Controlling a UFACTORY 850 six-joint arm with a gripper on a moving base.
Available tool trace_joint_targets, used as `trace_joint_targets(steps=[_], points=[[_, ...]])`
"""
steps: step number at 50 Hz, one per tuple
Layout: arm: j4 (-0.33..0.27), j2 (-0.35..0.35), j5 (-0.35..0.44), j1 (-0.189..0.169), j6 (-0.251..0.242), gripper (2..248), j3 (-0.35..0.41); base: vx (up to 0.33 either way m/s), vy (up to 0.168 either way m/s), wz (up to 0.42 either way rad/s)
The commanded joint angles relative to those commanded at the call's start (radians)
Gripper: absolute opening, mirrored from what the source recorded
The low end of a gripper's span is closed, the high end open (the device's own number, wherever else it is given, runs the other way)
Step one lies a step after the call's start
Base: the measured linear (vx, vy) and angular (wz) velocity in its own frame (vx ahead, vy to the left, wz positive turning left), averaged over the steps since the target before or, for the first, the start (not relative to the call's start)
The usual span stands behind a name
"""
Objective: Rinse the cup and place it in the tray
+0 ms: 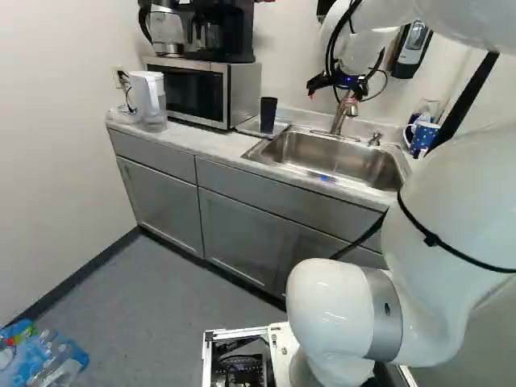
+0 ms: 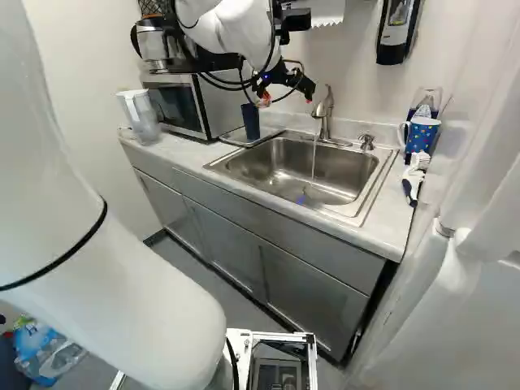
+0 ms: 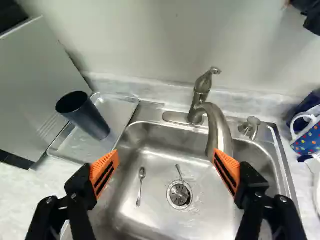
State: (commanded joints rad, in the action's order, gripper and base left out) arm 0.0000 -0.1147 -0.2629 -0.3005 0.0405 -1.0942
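Claw is hanging over the rear of the sink, spread wide, pinching nothing; orange pads are facing each other across a big gap. In the wrist view the spout of the faucet is showing near one pad; can't tell if they're touching.

Cup is standing upright in the tray, mouth up, near the side by the microwave, clear of the claw. Tray is sitting on the desk, between microwave and sink.

Water is running from the faucet into the sink. Spoon is lying on the sink bottom; a second utensil is lying with one end at the drain.

Other side of the sink: polka-dot mug is standing on the desk, brush is lying in front of it. Pitcher is standing at the left end of the desk in the left base view, beside the microwave. Coffee maker is sitting on the microwave. Bottles are lying on the floor.
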Motion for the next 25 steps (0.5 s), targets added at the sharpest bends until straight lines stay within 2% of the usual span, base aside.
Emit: trace_joint_targets(steps=[9,25], points=[[0.0,-0.031,-0.032,0.0,0.0,247,0.028,0.0,0.0,0.0],[0.0,-0.086,-0.032,-0.01,0.0,247,0.079,0.0,0.0,0.0]])
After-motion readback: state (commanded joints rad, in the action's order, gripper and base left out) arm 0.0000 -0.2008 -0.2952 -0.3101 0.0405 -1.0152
